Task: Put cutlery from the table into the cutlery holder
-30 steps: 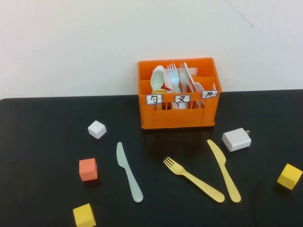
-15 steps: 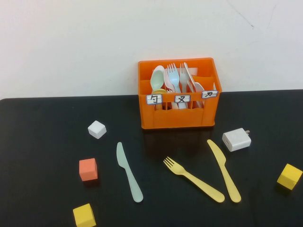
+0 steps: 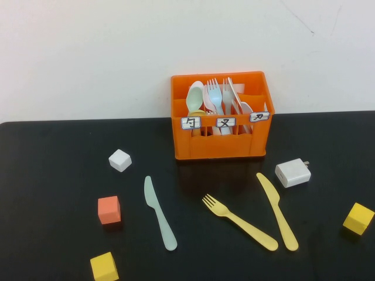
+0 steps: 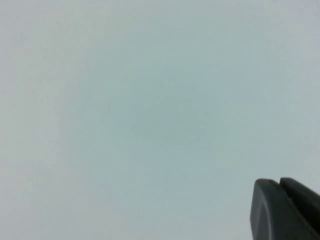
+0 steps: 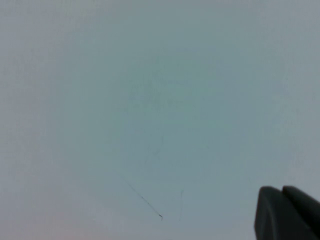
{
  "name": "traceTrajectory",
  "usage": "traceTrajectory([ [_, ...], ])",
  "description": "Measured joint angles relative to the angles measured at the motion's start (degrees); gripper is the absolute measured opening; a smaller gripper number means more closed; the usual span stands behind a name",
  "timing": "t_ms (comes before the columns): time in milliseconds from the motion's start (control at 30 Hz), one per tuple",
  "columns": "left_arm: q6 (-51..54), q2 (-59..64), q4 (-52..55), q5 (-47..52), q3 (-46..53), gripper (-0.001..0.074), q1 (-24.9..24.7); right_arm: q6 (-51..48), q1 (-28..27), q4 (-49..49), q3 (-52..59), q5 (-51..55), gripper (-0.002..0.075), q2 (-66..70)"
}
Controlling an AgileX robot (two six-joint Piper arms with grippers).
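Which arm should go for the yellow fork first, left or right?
Right, probably. The yellow fork lies right of the table's centre. Neither arm shows in the high view; left gripper and right gripper both face blank wall.

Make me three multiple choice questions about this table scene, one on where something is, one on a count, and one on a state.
1. Where does the pale green knife lie?
A. left of the yellow fork
B. inside the orange cutlery holder
C. on top of the white charger

2. How many yellow cubes are on the black table?
A. none
B. two
C. four

3. What state is the yellow knife in?
A. standing in the holder
B. lying flat on the table
C. held by a gripper

Answers: 1 A, it lies on the table to the fork's left. 2 B, one at the near left, one at the right edge. 3 B, it lies beside the fork; the left gripper and right gripper show only in their wrist views, facing a blank wall.
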Motion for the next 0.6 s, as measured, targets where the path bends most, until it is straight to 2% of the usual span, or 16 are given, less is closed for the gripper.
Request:
traceTrajectory([
  [100, -2.5, 0.0, 0.0, 0.7, 0.0, -0.0001, 0.0, 0.0, 0.0, 0.4, 0.0, -0.1, -0.0002, 0.0],
  [167, -3.2, 0.0, 0.0, 4.5, -0.1, -0.0001, 0.0, 0.0, 0.0, 0.5, -0.1, 1.7, -0.0002, 0.0],
  [400, -4.0, 0.5, 0.0, 26.6, -11.6, -0.0001, 0.0, 0.0, 0.0, 0.2, -10.5, 20.6, -0.0002, 0.1],
  [600, -4.0, 9.8, 0.0, 41.3, -22.3, -0.0001, 0.0, -1.3, 0.0, 0.1, -21.7, 36.2, -0.0002, 7.5],
])
